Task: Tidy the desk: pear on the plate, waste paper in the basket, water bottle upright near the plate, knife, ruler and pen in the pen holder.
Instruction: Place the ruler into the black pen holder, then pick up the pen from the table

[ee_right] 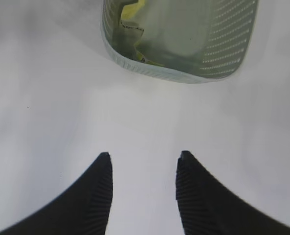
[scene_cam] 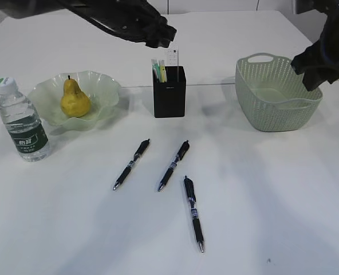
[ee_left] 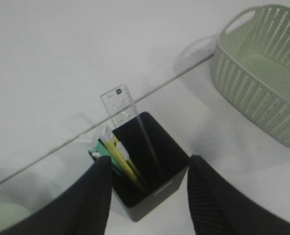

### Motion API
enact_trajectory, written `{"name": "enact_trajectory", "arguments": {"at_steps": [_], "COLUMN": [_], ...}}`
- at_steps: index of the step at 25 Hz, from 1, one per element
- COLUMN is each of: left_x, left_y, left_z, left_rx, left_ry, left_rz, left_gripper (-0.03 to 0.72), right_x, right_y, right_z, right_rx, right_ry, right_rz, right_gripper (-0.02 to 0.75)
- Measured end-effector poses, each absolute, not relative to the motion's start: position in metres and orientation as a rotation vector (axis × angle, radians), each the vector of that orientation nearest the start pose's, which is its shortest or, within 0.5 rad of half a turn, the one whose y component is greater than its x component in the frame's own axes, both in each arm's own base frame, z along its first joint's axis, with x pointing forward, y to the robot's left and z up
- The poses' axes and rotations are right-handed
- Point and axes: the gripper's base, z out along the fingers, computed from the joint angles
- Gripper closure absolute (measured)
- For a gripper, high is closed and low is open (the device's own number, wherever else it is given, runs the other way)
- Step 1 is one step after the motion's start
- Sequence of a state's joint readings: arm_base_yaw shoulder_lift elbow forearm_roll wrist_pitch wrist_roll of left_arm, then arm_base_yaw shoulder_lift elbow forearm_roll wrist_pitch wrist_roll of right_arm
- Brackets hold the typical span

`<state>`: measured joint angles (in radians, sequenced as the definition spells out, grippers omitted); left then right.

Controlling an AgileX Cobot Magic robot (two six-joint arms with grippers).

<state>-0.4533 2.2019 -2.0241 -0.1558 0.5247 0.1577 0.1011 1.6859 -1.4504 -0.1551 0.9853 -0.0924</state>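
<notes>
Three pens (scene_cam: pixel 173 166) mid-desk (scene_cam: pixel 284 217), well apart

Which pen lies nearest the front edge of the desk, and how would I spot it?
Start at the black pen holder mid-desk and look toward the front edge. Three dark pens lie there; the one farthest forward, right of the other two, points almost straight at you, while they slant.

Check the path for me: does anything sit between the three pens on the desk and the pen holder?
Nothing visible does. The three pens lie on bare desk in front of the pen holder, apart from it. Its opening already holds the ruler and coloured knives, with the left gripper open above it.
</notes>
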Motion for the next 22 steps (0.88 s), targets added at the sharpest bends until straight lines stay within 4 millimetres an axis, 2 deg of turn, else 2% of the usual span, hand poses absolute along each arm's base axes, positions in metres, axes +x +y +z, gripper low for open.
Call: {"name": "enact_trajectory", "arguments": {"at_steps": [4, 7, 11, 16, 22], "left_x": [0.456, 0.447, 0.436, 0.421, 0.419], "left_y": [-0.224, -0.219, -0.214, -0.208, -0.205], "left_z": [0.291, 0.294, 0.285, 0.276, 0.263], "left_rx": [0.574, 0.524, 0.428, 0.444, 0.474], "left_ry": [2.217, 2.33, 2.524, 2.729, 2.826], "left_rz": [-0.324, -0.339, -0.361, -0.318, -0.245], "left_gripper": [0.334, 0.334, 0.334, 0.334, 0.293], "right_x": [0.357, 0.354, 0.348, 0.343, 0.341], "right_y": [0.025, 0.025, 0.025, 0.025, 0.026], "right_z": [0.301, 0.3, 0.297, 0.296, 0.295], "right_rx": [-0.333, -0.325, -0.315, -0.311, -0.283], "right_ry": [2.709, 2.751, 2.821, 2.88, 2.904], "right_rz": [-0.195, -0.18, -0.168, -0.167, -0.135], "right_gripper": [0.386, 0.386, 0.386, 0.386, 0.386]}}
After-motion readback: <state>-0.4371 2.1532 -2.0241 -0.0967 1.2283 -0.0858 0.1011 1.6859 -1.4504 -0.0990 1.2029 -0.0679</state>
